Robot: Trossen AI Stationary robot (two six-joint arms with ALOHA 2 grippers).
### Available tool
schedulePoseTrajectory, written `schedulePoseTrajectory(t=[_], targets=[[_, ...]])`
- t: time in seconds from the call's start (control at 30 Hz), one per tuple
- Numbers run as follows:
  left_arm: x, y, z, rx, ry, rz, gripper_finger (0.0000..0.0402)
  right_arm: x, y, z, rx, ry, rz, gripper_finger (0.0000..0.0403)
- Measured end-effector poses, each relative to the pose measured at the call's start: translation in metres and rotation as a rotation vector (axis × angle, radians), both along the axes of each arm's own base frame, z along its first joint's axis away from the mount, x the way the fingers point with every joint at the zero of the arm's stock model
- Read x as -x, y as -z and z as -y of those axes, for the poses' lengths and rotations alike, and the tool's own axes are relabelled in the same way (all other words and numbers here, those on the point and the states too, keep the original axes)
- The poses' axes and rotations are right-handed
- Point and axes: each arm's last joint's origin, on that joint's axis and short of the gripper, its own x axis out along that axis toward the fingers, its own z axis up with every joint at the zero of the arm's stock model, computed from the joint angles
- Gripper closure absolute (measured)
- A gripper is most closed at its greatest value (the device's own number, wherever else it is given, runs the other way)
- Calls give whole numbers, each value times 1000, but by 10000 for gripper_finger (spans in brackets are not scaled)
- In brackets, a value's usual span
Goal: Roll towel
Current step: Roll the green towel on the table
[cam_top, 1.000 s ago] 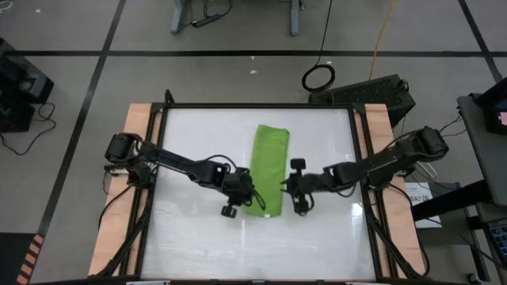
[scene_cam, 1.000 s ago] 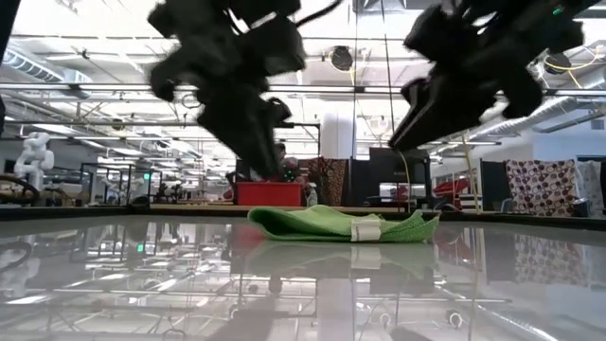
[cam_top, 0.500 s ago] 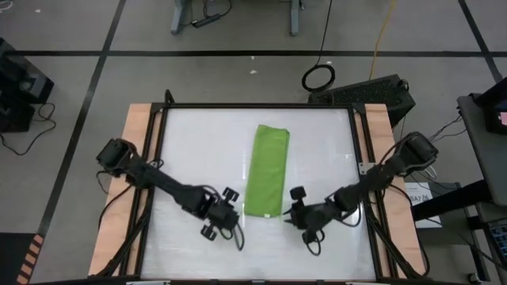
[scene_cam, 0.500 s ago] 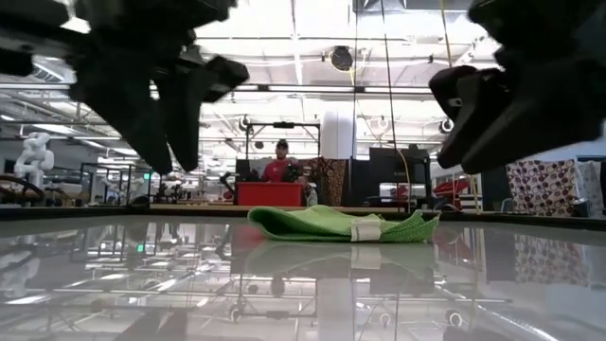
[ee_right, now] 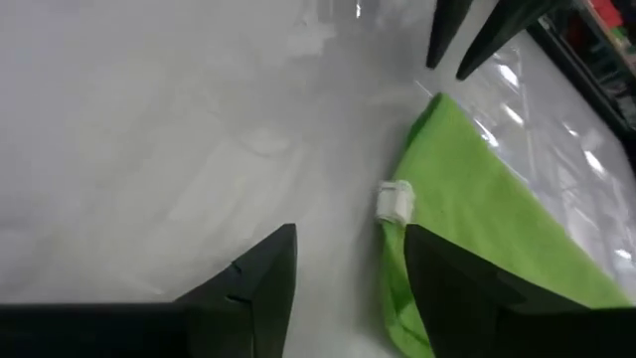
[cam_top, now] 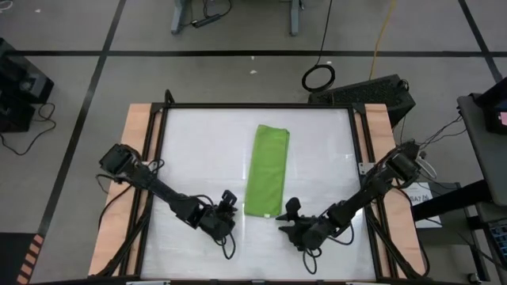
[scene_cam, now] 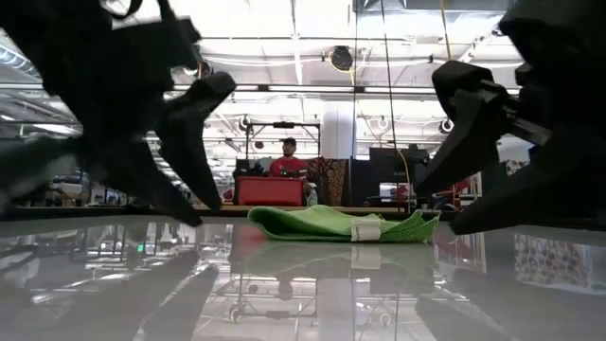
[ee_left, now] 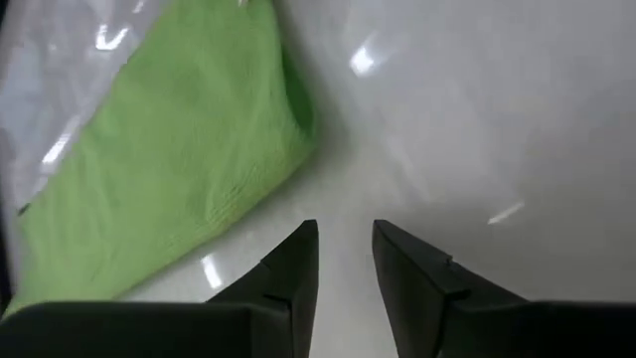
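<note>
The towel (cam_top: 267,170) lies flat on the white table (cam_top: 198,142), folded into a long narrow strip that runs from just above the centre of the high view down to a little below it. In the low view it shows as a low green mound (scene_cam: 341,224) at mid-frame, with a small white tag (scene_cam: 365,231) on its near edge.

The left gripper (cam_top: 229,202) sits low over the table in the lower centre-left of the high view, just beside the strip's lower left corner and not touching it. Its wrist view shows the two fingers (ee_left: 293,273) a narrow gap apart, holding nothing, with the towel's corner (ee_left: 169,169) just ahead of them.

The right gripper (cam_top: 287,218) is in the lower centre-right of the high view, just below the strip's lower right corner, also clear of the cloth. Its fingers (ee_right: 263,273) stand wider apart and empty; the tagged edge of the towel (ee_right: 487,199) lies just beyond them.

In the room behind the table, a person (scene_cam: 287,161) in red shows at mid-frame in the low view.
</note>
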Motion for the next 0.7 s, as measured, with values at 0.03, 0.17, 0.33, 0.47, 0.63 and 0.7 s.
schedulePoseTrajectory(t=[0.03, 0.17, 0.33, 0.47, 0.63, 0.7], targets=[[0, 3, 0, -23, -3, 3, 288, -2, 0, 0, 8, 7, -3, 226], [-5, 8, 3, -69, 18, 39, 264, -8, -3, 4, 45, 29, -40, 236], [-10, 7, 4, -89, 43, 87, 227, -9, 0, 11, 44, 43, -93, 247], [-17, 7, -3, -46, 51, 87, 209, -11, 2, 17, 23, 65, -122, 255], [-25, 10, -14, 15, 50, 65, 208, -13, 2, 21, 22, 68, -136, 265], [-27, 11, -16, 23, 54, 70, 208, -14, 3, 23, 16, 67, -142, 270]])
